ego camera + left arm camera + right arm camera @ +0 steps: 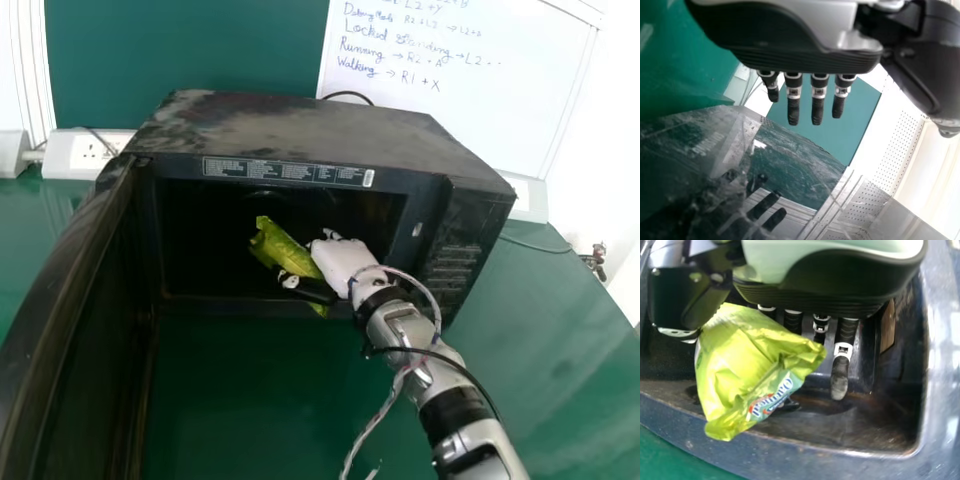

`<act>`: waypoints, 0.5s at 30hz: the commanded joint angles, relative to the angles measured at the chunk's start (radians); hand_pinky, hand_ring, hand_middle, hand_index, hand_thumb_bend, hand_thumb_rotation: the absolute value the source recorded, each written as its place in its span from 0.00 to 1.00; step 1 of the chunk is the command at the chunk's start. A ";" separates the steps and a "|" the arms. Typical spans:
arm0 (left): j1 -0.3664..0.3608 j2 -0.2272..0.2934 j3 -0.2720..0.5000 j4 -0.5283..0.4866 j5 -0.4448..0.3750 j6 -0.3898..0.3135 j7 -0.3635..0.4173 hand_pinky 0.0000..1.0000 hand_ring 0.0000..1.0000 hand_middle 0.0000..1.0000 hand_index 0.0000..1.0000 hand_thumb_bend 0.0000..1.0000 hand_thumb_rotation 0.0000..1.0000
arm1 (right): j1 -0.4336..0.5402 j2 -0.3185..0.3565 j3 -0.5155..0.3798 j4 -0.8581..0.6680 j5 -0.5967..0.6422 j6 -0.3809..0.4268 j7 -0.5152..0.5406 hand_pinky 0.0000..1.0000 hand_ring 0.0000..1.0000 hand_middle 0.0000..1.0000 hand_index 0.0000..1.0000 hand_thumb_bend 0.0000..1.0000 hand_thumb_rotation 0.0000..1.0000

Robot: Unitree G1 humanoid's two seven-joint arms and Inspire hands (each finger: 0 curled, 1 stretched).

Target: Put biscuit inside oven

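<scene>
Item: crinkled lime-green biscuit packet [285,250], directly left of the white-and-black right hand [343,262], grasped between thumb and fingers; long axis slants forward and leftward. Ahead of that hand: black box-shaped oven [290,122], door open; deeper travel seems needed. Left wrist view: black-and-grey left hand [790,55], released. Below: glossy green table [250,400]. Beyond: white writing board [500,85].

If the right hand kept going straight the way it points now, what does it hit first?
Probably the oven's back wall. The head view shows no obstacle between, but the right hand's packet might touch first; depth is unclear.
</scene>
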 commanded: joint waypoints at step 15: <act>0.046 -0.021 -0.019 -0.031 0.001 0.005 0.020 0.82 0.89 0.92 0.95 1.00 0.49 | -0.107 0.092 0.031 0.226 0.037 -0.005 -0.127 0.32 0.39 0.45 0.51 0.53 0.00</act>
